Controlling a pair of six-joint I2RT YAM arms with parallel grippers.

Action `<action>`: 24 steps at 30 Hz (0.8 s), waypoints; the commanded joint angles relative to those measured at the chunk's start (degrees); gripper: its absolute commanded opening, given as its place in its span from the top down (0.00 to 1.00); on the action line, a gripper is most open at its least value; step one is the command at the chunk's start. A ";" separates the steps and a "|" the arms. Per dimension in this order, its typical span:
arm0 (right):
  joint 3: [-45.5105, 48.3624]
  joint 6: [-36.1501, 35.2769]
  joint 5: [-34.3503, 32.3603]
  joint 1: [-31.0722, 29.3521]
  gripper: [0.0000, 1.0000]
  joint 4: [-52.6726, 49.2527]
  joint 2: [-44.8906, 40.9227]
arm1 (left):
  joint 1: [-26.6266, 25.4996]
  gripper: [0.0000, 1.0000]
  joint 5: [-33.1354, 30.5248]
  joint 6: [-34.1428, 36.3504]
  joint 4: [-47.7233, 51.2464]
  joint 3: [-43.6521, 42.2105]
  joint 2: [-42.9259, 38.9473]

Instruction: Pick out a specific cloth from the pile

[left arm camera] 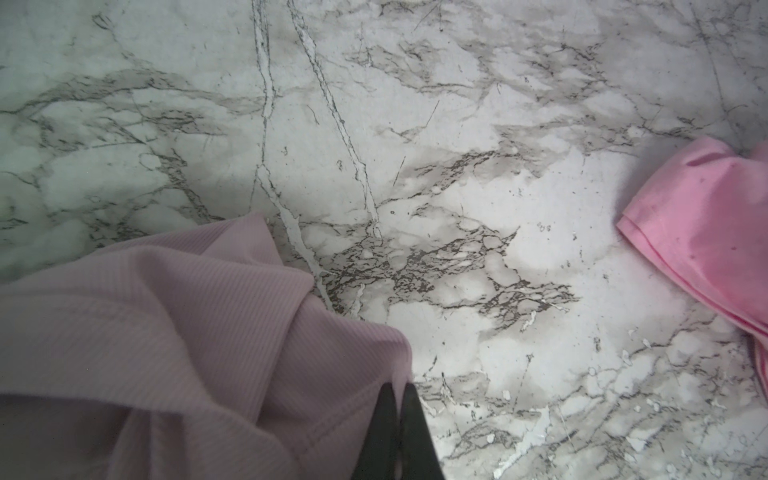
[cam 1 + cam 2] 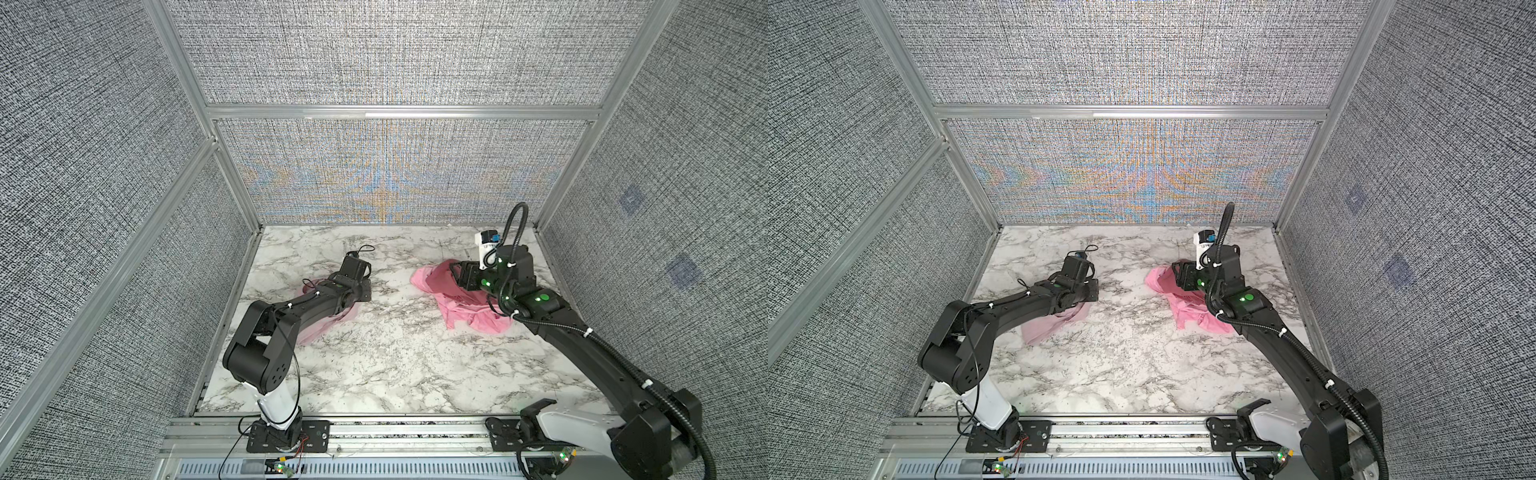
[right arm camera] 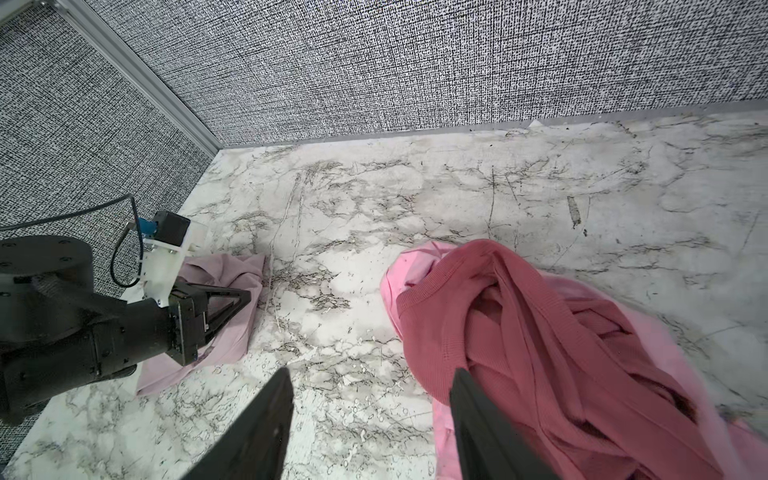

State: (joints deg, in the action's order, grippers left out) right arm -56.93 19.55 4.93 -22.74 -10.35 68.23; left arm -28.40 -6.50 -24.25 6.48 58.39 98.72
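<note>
The pale, washed-out pink, finely ribbed soft cloth point(image 1: 199, 332) lies crumpled on the white-and-grey marble-patterned worktop point(image 1: 457, 166), directly beneath and behind the left tool point(image 1: 398, 388). That tool's two black fingers are pressed together right at the cloth's rounded edge and touch it; whether any fabric is caught between them I cannot tell. In the right wrist view the same tool point(image 3: 243, 297) lies low over the cloth point(image 3: 226, 270); in both top views the cloth point(image 2: 316, 332) point(image 2: 1038, 332) shows from under the left arm. The pile point(image 3: 519, 332), dark dusty-rose knit draped over brighter bubblegum-pink fabric, sits well apart from the left tool, across bare worktop; both top views show it point(image 2: 449, 311) point(image 2: 1183, 316) beneath the right arm. The right tool point(image 3: 371, 374) hangs at the pile's near edge with its fingers spread wide, gripping nothing; one finger point(image 3: 478, 424) stands just in front of the dusty-rose knit, the other over bare worktop.
</note>
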 commanded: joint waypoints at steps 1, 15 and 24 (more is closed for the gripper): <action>-0.38 -0.16 -0.70 -0.06 0.38 0.33 -0.13 | 0.01 1.00 -1.14 -0.10 -1.11 0.25 -1.38; -1.00 1.16 0.56 -0.02 0.38 1.24 0.74 | 0.01 1.00 -13.52 -0.24 4.95 -0.51 -18.63; -1.55 2.47 2.27 -0.04 0.38 2.56 2.08 | 4.15 1.00 -18.10 0.40 6.98 -7.72 -27.85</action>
State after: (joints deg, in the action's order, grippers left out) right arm -57.74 20.99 6.31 -22.74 -9.43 70.08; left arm -25.74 -22.46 -23.86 12.64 52.53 72.53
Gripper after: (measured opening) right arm 0.623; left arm 0.065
